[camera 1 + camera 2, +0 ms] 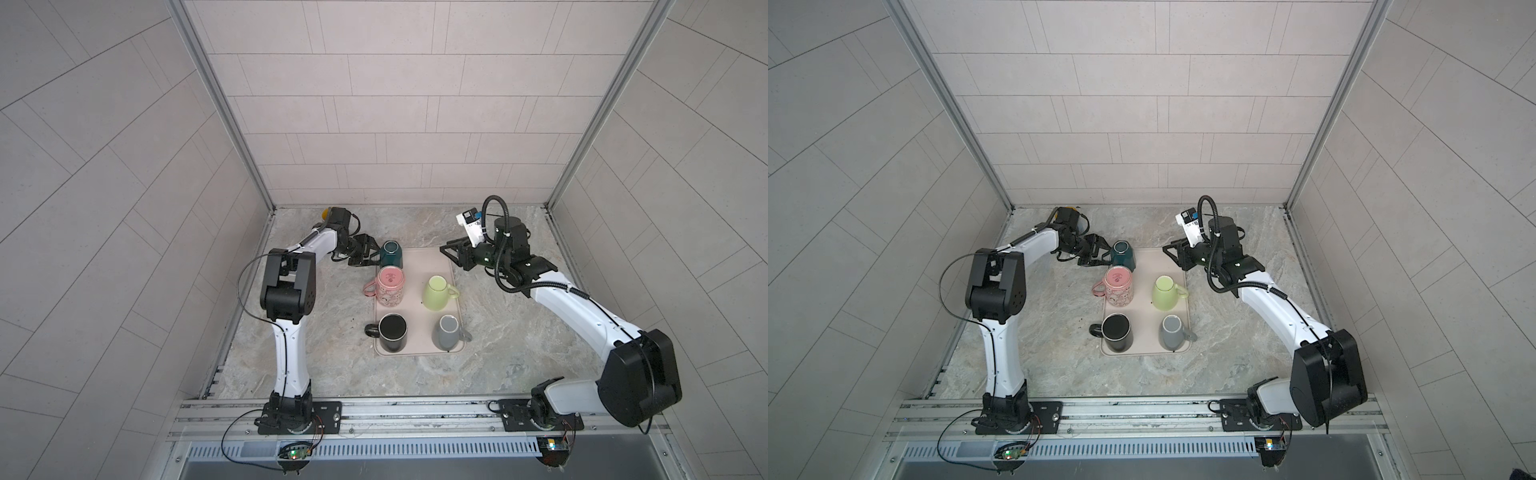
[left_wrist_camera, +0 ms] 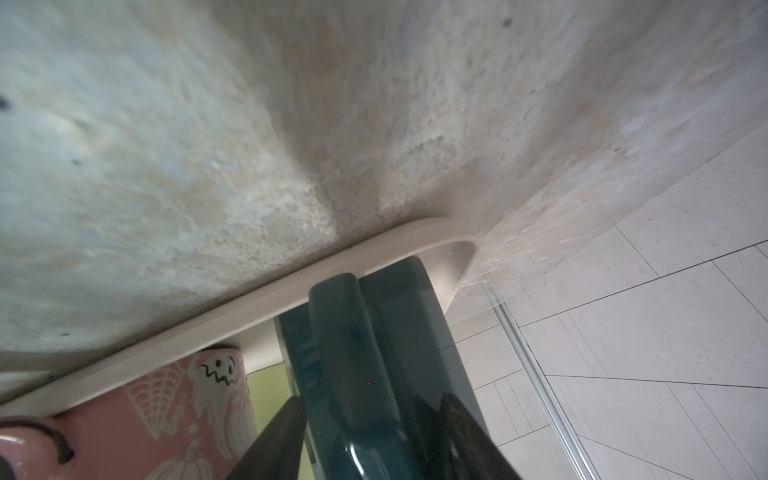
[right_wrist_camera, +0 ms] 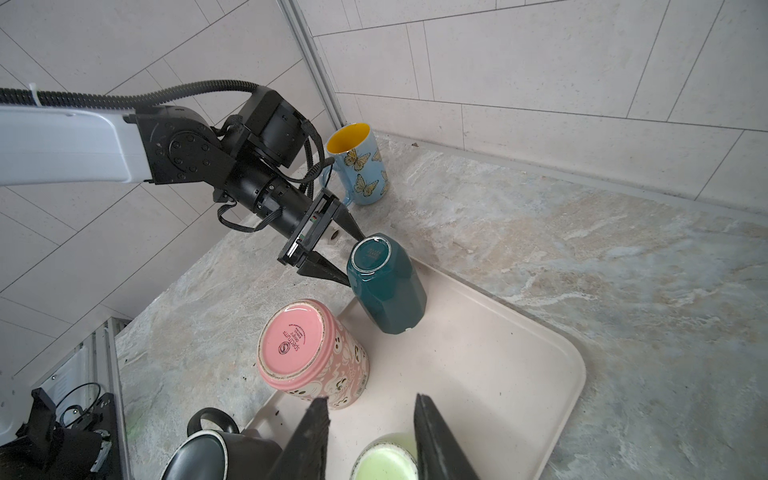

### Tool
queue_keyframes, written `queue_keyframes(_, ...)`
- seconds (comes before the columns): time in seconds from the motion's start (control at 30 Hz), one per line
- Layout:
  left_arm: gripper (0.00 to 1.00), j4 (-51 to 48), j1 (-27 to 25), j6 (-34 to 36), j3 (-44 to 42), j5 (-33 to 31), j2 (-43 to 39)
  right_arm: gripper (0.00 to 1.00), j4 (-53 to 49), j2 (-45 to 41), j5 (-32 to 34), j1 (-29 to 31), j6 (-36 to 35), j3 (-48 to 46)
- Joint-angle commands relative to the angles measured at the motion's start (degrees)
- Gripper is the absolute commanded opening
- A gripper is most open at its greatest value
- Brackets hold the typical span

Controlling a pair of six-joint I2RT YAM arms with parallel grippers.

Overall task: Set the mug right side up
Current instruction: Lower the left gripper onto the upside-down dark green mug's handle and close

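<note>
**Left gripper at the handle of the inverted teal mug**

Closest to the left wrist camera, two dark fingers [image 2: 278, 440] of the left gripper [image 3: 353, 262] stand on either side of the handle [image 2: 345, 353] of the teal mug [image 1: 391, 254]. One finger lies along the handle's edge. On the other side, a strip of mug wall shows between handle and finger. The jaws are partly spread around the handle, and no firm clamp is visible.

**Task object.** The teal mug stands base up and mouth down on the far left corner of the beige tray [image 1: 417, 316]. Its handle points toward the left arm.

**Right gripper.** The right gripper [image 3: 370, 399] is near the far right corner of the tray, apart from every mug. Its jaws are partly spread with nothing between them.

**Other items on the tray.**
- The pink mug [image 1: 390, 286] is base up, just beside the teal mug, on the near side.
- The green mug [image 1: 436, 293] is to the right of the pink mug; its orientation cannot be told.
- The black mug [image 1: 392, 332] is mouth up, at the near left.
- The grey mug [image 1: 448, 332] is at the near right; its orientation cannot be told.

**Off the tray.** The butterfly mug [image 3: 357, 164] stands upright on the marble-patterned table [image 1: 498, 340] in the far left corner, behind the left arm.
</note>
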Motion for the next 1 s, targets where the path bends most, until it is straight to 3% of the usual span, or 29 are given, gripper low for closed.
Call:
queue_keyframes(0.0,0.55,-0.4,-0.3,0.0,0.4,0.6,0.5,0.35,0.0,0.5,0.1,-0.3,0.3,-0.2)
queue_keyframes(0.97,0.32,3.8,-0.3,-2.4,-1.5,0.4,0.1,0.35,-0.4,1.1,1.0,-0.2,0.9,-0.2)
